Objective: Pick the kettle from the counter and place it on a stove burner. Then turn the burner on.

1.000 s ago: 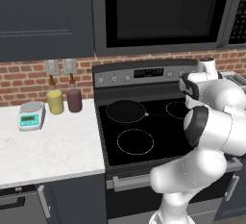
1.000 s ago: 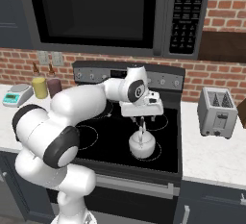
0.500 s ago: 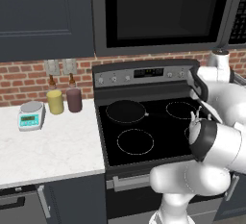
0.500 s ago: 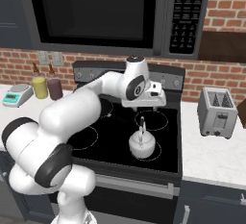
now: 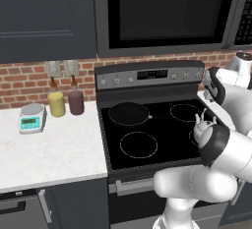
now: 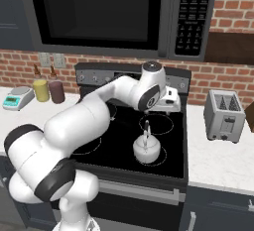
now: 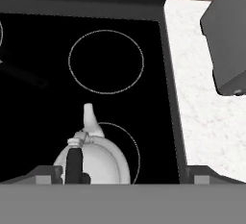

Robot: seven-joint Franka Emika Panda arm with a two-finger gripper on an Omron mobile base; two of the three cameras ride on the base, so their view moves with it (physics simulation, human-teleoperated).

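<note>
On the right-front stove burner (image 7: 126, 146) sits the kettle (image 6: 148, 150), upright, spout (image 7: 89, 117) pointing toward the back of the cooktop (image 6: 124, 141). Gripper is up and away from it: in right base view the hand (image 6: 171, 101) hangs above the rear-right ring (image 6: 156, 124), kettle below and nearer the front edge, not touching. Hand view looks down on the kettle, low in frame w/ black handle (image 7: 73, 165) partly cut off by the bottom edge. Fingertips not clearly visible anywhere, so can't tell if claw is apart or together; nothing seen held in it.

Counts: 1 kettle. 4 rings on the glass; rear-left one covered by 1 round black pan (image 5: 128, 113). 1 toaster (image 6: 224, 115) on the counter (image 6: 213, 155) right of stove. Left counter: 1 small scale (image 5: 31, 117), 2 jars, one yellow (image 5: 56, 103), one dark reddish (image 5: 76, 101). 1 microwave (image 6: 99, 12) overhead. Row of knobs on the back panel (image 5: 147, 75), too small to count.

Hidden / unclear: in left base view the arm's elbow (image 5: 216, 144) blocks most of the kettle, only its top peeks out (image 5: 202, 123). Right-front ring mostly covered by kettle. Toaster cropped at hand view's right edge (image 7: 226, 40).
</note>
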